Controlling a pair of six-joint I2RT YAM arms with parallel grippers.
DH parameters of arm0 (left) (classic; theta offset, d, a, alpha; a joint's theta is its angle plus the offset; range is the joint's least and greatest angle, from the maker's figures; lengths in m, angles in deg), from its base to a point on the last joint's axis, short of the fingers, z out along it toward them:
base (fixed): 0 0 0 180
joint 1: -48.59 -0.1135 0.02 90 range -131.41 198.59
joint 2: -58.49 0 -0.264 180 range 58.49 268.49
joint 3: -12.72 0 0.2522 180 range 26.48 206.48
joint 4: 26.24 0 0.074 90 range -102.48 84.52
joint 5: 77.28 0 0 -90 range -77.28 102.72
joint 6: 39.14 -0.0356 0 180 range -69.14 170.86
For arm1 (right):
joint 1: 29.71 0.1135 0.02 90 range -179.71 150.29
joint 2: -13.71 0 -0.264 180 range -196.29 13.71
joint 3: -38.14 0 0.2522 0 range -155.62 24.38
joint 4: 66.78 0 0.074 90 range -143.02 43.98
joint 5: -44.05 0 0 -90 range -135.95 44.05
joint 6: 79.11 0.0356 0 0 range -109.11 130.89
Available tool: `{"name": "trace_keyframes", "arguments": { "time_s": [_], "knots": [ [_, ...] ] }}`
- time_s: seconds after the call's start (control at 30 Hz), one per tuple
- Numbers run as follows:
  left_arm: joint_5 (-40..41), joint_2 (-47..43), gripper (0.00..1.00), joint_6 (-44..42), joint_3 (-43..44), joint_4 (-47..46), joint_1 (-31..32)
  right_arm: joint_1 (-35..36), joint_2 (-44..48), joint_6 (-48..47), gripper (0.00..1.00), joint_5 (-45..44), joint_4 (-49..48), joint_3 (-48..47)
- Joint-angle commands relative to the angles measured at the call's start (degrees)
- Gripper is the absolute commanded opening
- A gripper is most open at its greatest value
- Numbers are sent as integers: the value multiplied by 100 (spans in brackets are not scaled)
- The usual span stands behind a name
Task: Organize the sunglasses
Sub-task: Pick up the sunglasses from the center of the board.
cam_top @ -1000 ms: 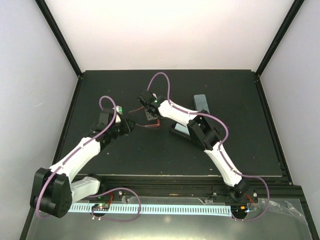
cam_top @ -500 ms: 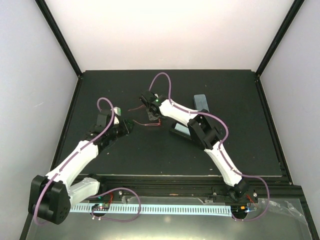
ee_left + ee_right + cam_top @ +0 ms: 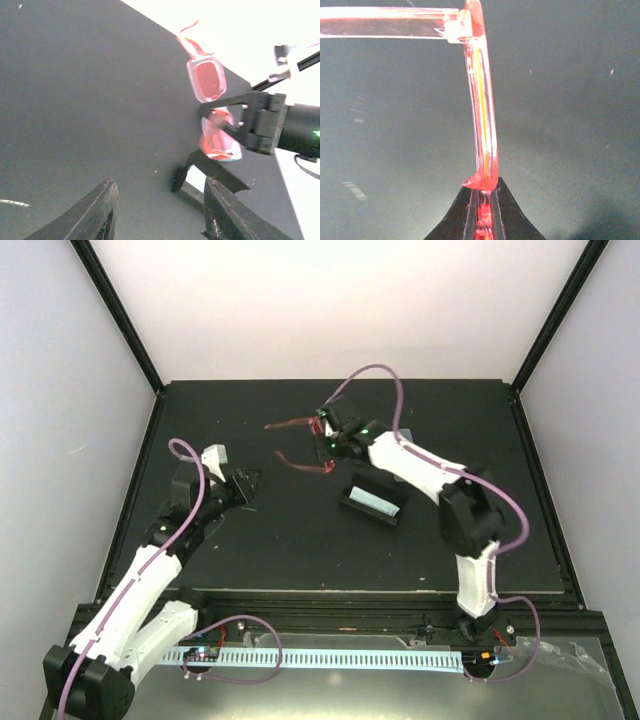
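Black table between white walls, seen from above: the right gripper pinches the red sunglasses over the far half, about midway between the left and right edges, with the temples pointing toward the left edge. An open case lies just nearer. The left gripper sits toward the left edge, well apart from the glasses.

Left wrist view: its fingers stand spread with nothing between them. Beyond, the red sunglasses are clamped at the bridge by the right gripper.

Right wrist view: the fingertips are pressed onto the red frame.
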Motion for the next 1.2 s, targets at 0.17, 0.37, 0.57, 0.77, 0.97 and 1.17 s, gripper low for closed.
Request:
{"name": "trace_keyframes", "arguments": {
  "time_s": [0.17, 0.37, 0.57, 0.77, 0.97, 1.17],
  "knots": [
    [-1258, -197, 56, 138, 303, -1571, -57, -732, 2020, 114, 4, 3566, -1841, 1370],
    [-3207, 1003, 57, 618, 702, -3301, -12, -734, 2797, 720, 5, 4856, -2816, 1938],
    [-3946, 1788, 58, 1562, 860, -5191, 251, -736, 3174, 1539, 6, 5687, -3796, 2429],
    [-3971, 2045, 47, 1596, 1064, -5413, 435, -732, 3297, 1767, 6, 5999, -4054, 2597],
    [-3956, 2195, 21, 1802, 1110, -5729, 469, -728, 3327, 1759, 7, 6160, -4065, 2692],
    [-3975, 2244, 2, 1739, 1111, -5632, 483, -724, 3397, 1633, 13, 6133, -3878, 2696]
  ]
}}
